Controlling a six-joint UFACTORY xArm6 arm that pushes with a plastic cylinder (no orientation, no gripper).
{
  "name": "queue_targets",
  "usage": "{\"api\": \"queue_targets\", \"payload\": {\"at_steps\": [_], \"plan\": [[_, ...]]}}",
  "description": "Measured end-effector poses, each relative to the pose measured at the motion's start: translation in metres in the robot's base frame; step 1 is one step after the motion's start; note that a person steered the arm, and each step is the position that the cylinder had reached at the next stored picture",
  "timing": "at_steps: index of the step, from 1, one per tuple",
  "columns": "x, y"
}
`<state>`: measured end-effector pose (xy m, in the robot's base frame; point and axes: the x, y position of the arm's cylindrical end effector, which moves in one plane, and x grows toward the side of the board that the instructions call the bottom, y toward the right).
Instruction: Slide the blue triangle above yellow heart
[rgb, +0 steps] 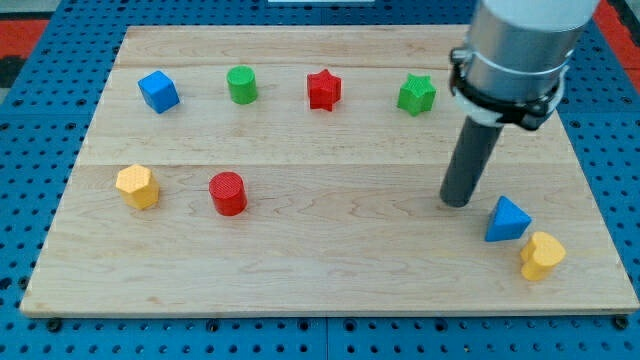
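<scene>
The blue triangle (507, 219) lies on the wooden board (330, 270) near the view's lower right. The yellow heart (541, 256) sits just below and to the right of it, almost touching. My tip (458, 203) rests on the board just left of the blue triangle, a small gap apart. The arm's grey body comes down from the view's top right.
Along the top of the board lie a blue cube (158, 91), a green cylinder (241, 85), a red star (323, 89) and a green star (416, 95). A yellow hexagon (137, 186) and a red cylinder (228, 193) lie at the middle left.
</scene>
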<state>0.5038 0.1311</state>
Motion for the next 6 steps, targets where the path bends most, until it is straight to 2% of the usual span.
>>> {"api": "queue_targets", "payload": {"at_steps": [1, 6], "plan": [[0.01, 0.001], [0.01, 0.077]]}}
